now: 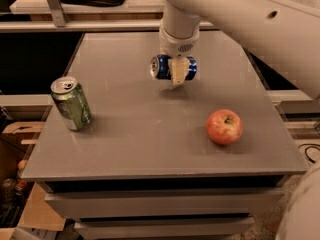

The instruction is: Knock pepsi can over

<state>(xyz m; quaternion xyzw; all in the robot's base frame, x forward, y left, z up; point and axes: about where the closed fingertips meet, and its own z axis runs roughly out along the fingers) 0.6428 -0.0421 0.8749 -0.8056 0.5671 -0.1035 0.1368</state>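
Note:
The pepsi can (162, 67) is dark blue with a silver top. It lies on its side in the middle of the far half of the grey table (150, 134), top facing left. My gripper (176, 77) comes down from the white arm above and is shut on the can. One beige finger (178, 72) crosses the can's front; the other finger is hidden behind it. I cannot tell whether the can rests on the table or hangs just above it.
A green and silver can (71, 104) stands upright near the table's left edge. A red apple (224, 126) sits at the front right. The white arm (260, 29) spans the upper right. A shelf with clutter runs behind the table.

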